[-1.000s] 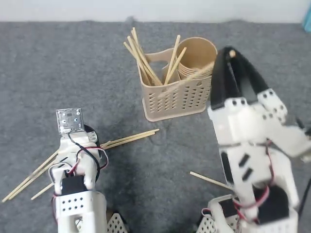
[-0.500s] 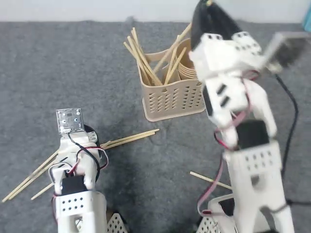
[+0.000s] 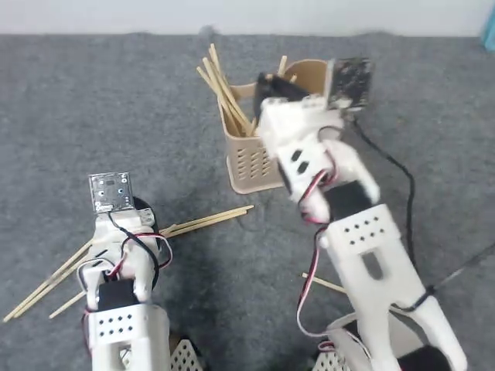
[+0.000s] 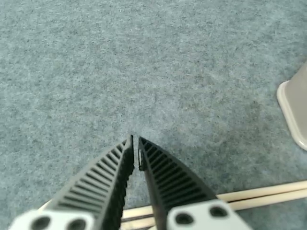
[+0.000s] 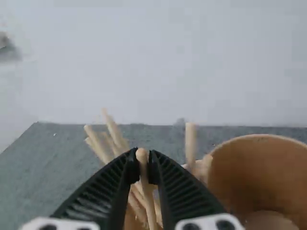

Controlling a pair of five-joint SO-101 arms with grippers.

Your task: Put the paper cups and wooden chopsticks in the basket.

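Nearest: one loose chopstick (image 3: pixel 329 284) flat on the table (image 3: pixel 93 100) by the right arm's base, unmoved. Bunch of chopsticks (image 3: pixel 42 287) lying at the left, same as before.

Left gripper (image 4: pixel 135 143) closed, empty, low over the table. A pair of chopsticks (image 4: pixel 268 193) lies just beside it. Left arm hasn't shifted.

Farther back: basket (image 3: pixel 251 166) with the paper cups (image 3: pixel 313 73) and standing chopsticks (image 3: pixel 220 85) inside.

Right gripper (image 5: pixel 142 160) is clamped on a held chopstick (image 5: pixel 148 203). It has swung from the basket's right side to over it.
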